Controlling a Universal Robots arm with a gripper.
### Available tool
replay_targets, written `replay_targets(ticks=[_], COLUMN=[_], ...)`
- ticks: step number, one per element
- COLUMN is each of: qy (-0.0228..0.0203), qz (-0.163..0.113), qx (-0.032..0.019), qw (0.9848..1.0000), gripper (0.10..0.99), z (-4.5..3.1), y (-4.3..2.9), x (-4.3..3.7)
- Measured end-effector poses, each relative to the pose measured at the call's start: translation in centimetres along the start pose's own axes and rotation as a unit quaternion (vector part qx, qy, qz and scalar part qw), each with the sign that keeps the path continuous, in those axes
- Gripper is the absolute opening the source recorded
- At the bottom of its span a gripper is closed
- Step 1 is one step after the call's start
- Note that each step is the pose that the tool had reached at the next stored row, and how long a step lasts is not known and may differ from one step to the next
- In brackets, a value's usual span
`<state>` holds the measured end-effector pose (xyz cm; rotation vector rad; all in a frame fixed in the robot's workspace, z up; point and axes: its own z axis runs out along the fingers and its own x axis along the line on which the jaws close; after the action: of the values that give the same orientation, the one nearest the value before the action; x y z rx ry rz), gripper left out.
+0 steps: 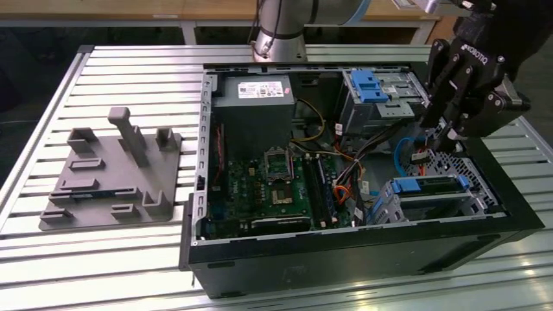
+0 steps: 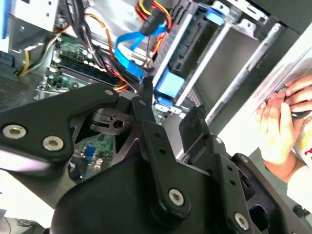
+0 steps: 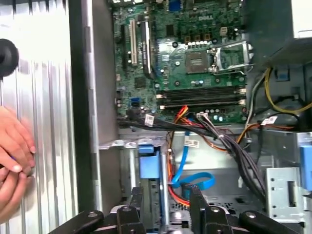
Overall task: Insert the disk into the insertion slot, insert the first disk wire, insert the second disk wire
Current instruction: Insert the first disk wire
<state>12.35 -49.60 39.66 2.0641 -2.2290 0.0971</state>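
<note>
Hovering over the drive corner of the case (image 1: 346, 249), the gripper (image 1: 439, 135) has its fingers spread apart with nothing held between them. Just beneath it the disk (image 1: 429, 184) sits in the slot (image 1: 389, 207), and in the first wrist view its blue carrier shows through the gap between the fingers (image 3: 197, 195). The second wire (image 2: 127, 53), light blue, loops beside the disk, its dark end close to one fingertip (image 2: 145, 92); whether they touch I cannot tell. The first wire (image 2: 146, 7), orange and black, runs near the same spot. Farther in lies the motherboard (image 1: 268, 188). Outside the case wall, a person's hands (image 3: 14, 151) are over the table (image 1: 129, 65)
</note>
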Motion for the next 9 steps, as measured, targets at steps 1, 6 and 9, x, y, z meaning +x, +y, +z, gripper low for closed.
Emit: replay_targets(ticks=[1, 6, 9], qy=[0.001, 0.0019, 0.0037], qz=[0.0, 0.0, 0.0], qx=[0.0001, 0.0002, 0.0003], qw=[1.0, 1.0, 1.0], gripper=[0.498, 0.498, 0.498], z=[-0.06, -0.23, -0.13], y=[0.03, 0.11, -0.43], x=[-0.45, -2.73, -3.54])
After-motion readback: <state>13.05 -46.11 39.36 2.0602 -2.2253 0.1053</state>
